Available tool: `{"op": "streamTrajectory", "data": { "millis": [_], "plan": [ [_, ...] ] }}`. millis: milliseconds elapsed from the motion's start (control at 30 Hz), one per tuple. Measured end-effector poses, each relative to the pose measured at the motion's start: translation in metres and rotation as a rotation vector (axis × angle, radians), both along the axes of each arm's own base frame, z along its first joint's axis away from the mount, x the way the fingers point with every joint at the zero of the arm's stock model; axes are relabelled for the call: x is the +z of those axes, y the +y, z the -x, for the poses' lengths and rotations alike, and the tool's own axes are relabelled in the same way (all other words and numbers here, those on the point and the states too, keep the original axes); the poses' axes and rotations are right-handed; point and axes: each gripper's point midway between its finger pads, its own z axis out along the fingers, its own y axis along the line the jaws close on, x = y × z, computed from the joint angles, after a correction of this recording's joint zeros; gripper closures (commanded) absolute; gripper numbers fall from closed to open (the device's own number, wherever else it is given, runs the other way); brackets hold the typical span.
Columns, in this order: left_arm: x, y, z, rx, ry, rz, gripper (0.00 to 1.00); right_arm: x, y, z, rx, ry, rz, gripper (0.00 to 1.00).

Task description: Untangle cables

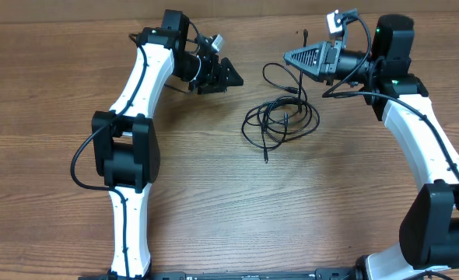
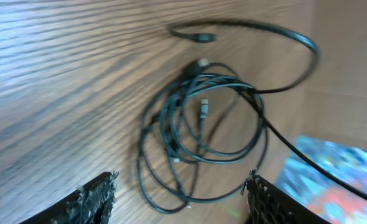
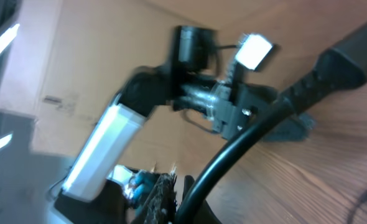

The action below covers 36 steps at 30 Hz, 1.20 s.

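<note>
Nothing's untangled yet: the cables (image 1: pixel 280 117) lie in one knotted coil on the surface (image 1: pixel 214 194). Your left pincer (image 2: pixel 180 186) gapes near them; right pincer's shut.

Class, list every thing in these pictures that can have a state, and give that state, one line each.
cables: tangled in loose loops, lying on the table, one held by the right gripper
left gripper: open, empty, facing the cables
right gripper: looks shut, a black cable held in it
</note>
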Motion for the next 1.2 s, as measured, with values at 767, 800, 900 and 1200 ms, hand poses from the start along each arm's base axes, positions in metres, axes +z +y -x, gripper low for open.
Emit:
{"op": "streamTrajectory", "data": {
  "millis": [767, 800, 900, 1200],
  "plan": [
    [-0.029, -0.014, 0.011, 0.011, 0.0, -0.254, 0.28, -0.144, -0.111, 0.01, -0.504, 0.381, 0.768, 0.82],
    [-0.03, -0.014, 0.011, 0.012, 0.0, -0.257, 0.28, -0.146, -0.117, 0.009, -0.527, 0.381, 0.797, 0.77],
    [-0.03, -0.013, 0.01, 0.013, -0.001, -0.261, 0.27, -0.148, -0.128, 0.008, -0.569, 0.378, 0.848, 0.53],
    [-0.031, -0.012, 0.01, 0.015, -0.003, -0.267, 0.25, -0.145, -0.138, -0.001, -0.618, 0.338, 0.887, 0.13]
  ]
}}
